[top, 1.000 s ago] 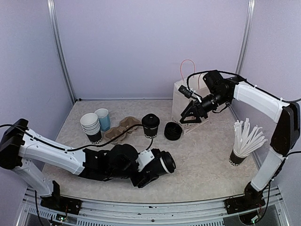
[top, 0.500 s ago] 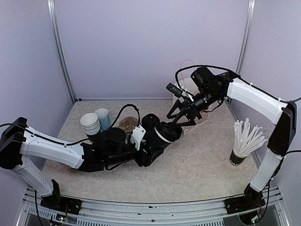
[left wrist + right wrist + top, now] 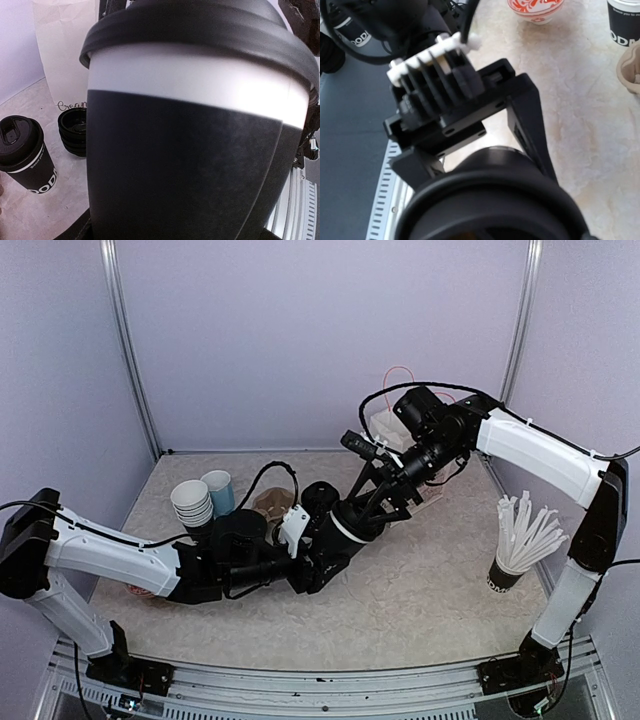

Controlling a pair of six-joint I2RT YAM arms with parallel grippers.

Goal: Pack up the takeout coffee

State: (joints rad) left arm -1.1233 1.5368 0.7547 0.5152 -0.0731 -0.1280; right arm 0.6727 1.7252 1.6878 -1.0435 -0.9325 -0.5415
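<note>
My left gripper (image 3: 335, 538) is shut on a takeout coffee cup (image 3: 352, 523), black with a black lid, and holds it tilted above the table's middle. The cup fills the left wrist view (image 3: 190, 150). My right gripper (image 3: 383, 495) is open with its fingers spread at the cup's lid end. That lid fills the bottom of the right wrist view (image 3: 490, 205), so my own fingers are hidden there. A second lidded cup (image 3: 319, 498) stands on the table just behind and shows in the left wrist view (image 3: 27, 160). The white paper bag (image 3: 392, 430) stands behind my right arm.
A stack of lidless cups (image 3: 192, 508), a light blue mug (image 3: 218, 492) and a cardboard cup carrier (image 3: 268, 505) sit at the back left. A stack of black lids (image 3: 72, 132) lies by the bag (image 3: 65, 50). A cup of white stirrers (image 3: 520, 540) stands right.
My left arm has lifted the cup from the near middle up and back. My right gripper has come left from the bag to meet the cup's lid.
</note>
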